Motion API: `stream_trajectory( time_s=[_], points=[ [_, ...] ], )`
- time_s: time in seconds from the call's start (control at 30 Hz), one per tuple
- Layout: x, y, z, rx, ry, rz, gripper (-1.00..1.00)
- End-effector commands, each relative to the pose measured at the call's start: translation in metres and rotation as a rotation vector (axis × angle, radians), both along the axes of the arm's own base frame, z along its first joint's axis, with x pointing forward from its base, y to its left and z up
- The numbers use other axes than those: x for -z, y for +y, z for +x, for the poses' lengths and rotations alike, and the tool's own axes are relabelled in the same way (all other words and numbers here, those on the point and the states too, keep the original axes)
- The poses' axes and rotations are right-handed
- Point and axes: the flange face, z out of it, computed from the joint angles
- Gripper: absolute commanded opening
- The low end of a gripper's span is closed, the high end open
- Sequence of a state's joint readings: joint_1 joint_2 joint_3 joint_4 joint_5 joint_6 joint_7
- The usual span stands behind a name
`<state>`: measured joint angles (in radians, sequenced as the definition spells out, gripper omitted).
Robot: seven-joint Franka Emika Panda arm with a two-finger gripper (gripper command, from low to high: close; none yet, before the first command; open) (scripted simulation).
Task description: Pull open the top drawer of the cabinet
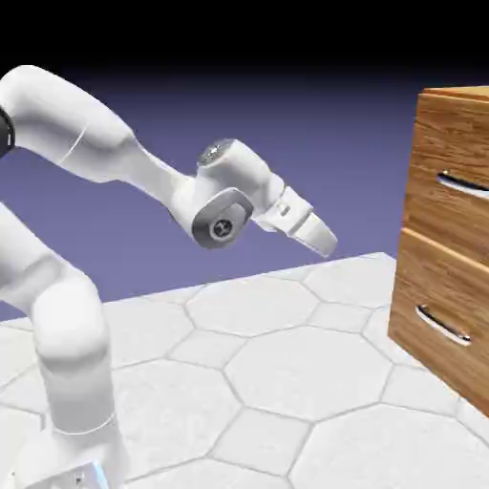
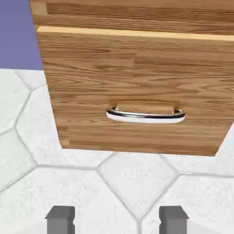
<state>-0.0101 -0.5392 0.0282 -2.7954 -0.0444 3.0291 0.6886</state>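
The brown wood-grain cabinet (image 1: 449,258) stands at the exterior view's right edge. Its top drawer (image 1: 458,153) is flush with the cabinet front and carries a silver bar handle (image 1: 465,185). My gripper (image 1: 325,244) hangs in the air well left of the cabinet, slanting down toward it and touching nothing. In the hand view the lower drawer (image 2: 132,77) with its own silver handle (image 2: 145,115) fills the middle. Only a strip of the top drawer (image 2: 137,11) shows along the upper edge. The gripper (image 2: 116,221) is open, and between its grey fingertips (image 2: 60,219) only floor shows.
The lower drawer (image 1: 435,315) sits closed beneath the top one, its handle (image 1: 442,326) facing the arm. White hexagon-tiled floor stretches between the robot base and the cabinet.
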Motion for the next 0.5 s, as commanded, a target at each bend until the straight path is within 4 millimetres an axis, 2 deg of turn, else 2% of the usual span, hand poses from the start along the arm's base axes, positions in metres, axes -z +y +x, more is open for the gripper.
stream_trajectory(
  time_s=[0.0, 0.23, 0.47],
  points=[
    [0.006, 0.005, 0.005, -0.057, 0.021, -0.070, 0.00],
    [0.053, 0.037, 0.036, -0.486, 0.176, -0.507, 0.00],
    [0.108, 0.067, 0.057, -0.967, 0.305, -0.854, 0.00]
  ],
)
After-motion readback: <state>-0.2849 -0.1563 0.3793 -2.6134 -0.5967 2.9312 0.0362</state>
